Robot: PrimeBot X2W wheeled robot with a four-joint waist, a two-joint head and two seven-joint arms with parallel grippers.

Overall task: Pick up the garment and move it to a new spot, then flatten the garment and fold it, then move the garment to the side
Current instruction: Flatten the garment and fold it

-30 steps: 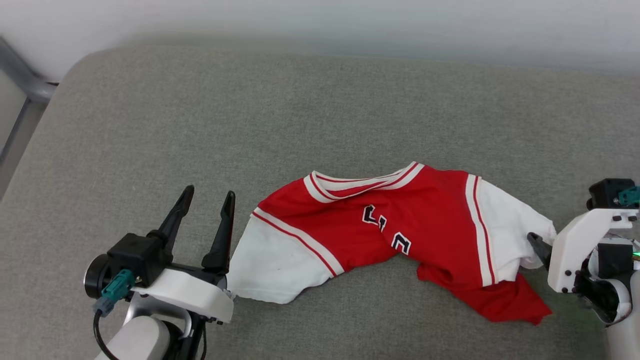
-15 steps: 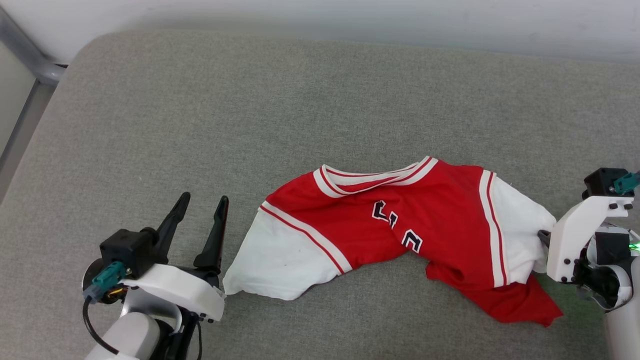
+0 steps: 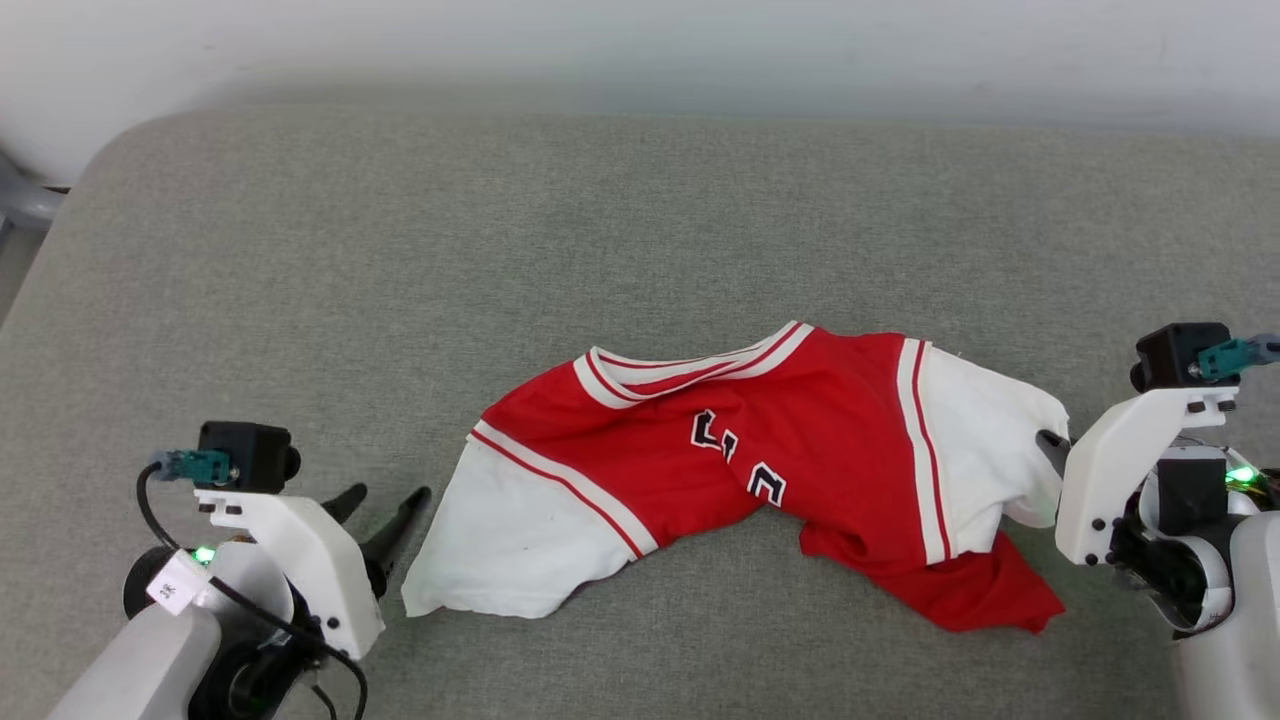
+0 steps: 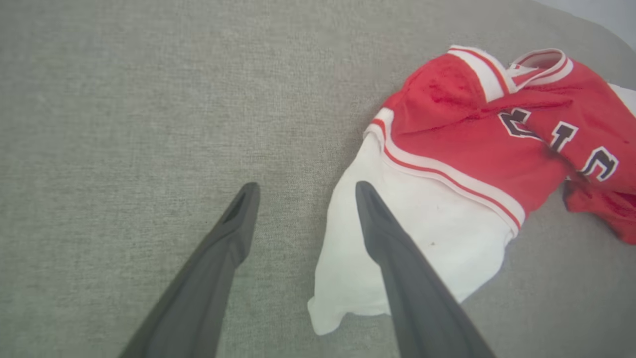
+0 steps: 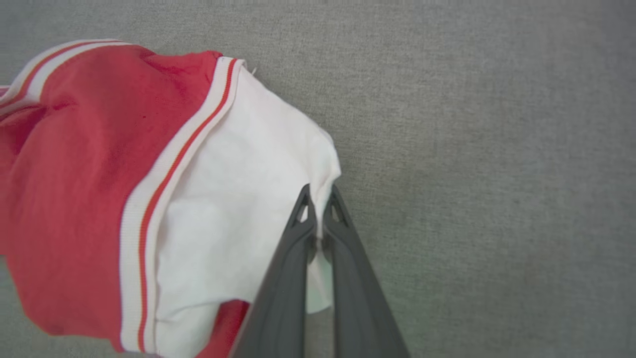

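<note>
Head view: saw the garment point(image 3: 800, 440) stretched left-to-right across the grey cushion point(image 3: 400, 250); found the right gripper point(image 3: 1047, 442) pinching its white right sleeve point(image 3: 985, 440); found the left gripper point(image 3: 385, 495) spread wide, empty, just beside the white left sleeve point(image 3: 500, 540).

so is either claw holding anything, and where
right claw pinches the garment by the edge of its white sleeve; left claw is open, empty
</note>
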